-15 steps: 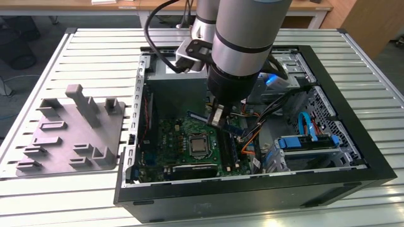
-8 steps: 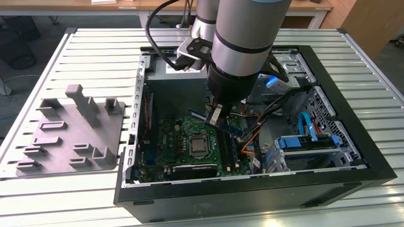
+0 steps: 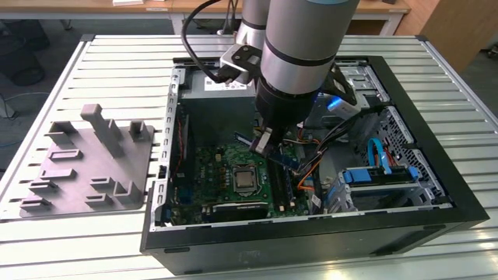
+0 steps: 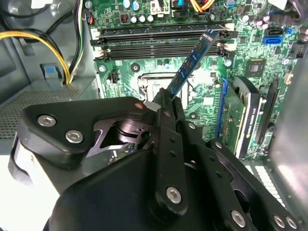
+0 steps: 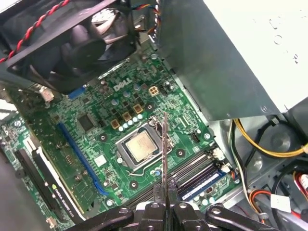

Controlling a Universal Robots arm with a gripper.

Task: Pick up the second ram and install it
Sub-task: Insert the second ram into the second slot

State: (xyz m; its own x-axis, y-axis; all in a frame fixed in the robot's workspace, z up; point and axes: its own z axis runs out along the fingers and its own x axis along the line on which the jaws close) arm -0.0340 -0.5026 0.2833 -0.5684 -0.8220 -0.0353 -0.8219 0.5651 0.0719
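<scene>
The open computer case [image 3: 311, 239] lies on its side on the slatted table [image 3: 70, 64], so the arm [image 3: 300, 52] can reach straight down into it. Inside, the motherboard [image 3: 225, 175] faces up. The power supply [image 5: 240, 53] and loose cables [image 3: 336, 135] crowd the gap where the arm works (not much elbow room there). The gripper [image 4: 165, 97] has its fingers pinched tight around the middle of the second ram [image 4: 191, 60]. It is tilted over the board, one end near the memory slots [image 4: 159, 41], but not seated, I'd say.
</scene>
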